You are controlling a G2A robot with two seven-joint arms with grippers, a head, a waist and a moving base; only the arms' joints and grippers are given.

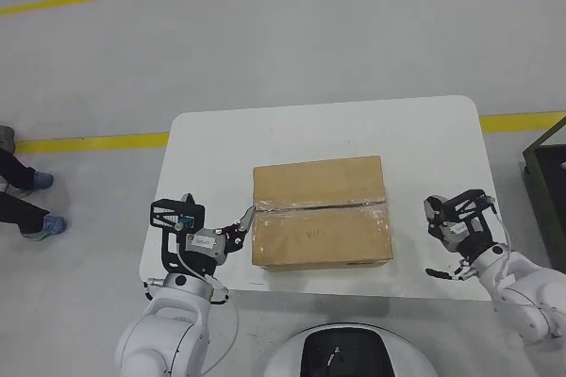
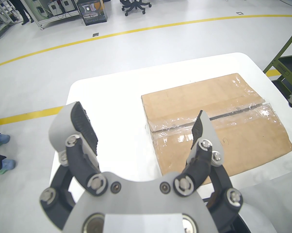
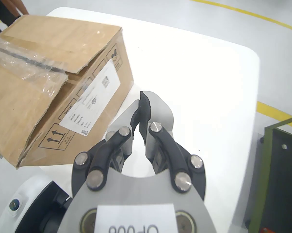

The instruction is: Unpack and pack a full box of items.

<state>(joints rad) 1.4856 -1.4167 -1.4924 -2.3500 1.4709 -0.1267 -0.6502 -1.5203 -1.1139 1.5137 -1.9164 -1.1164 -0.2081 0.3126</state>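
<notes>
My left gripper [image 2: 138,112] hangs above the white table [image 1: 217,141], jaws spread wide and empty, with one finger [image 2: 204,132] close beside the left end of the cardboard box [image 1: 321,212]. The box lies between my two grippers with its long axis running from one to the other. A seam of crinkled clear tape [image 2: 209,120] follows that axis, two printed arrows [image 3: 55,135] point to its top, and a white label [image 3: 92,95], too small to read, faces my right gripper [image 3: 142,105]. That gripper sits near this end, roughly level over the table, jaws closed on nothing.
</notes>
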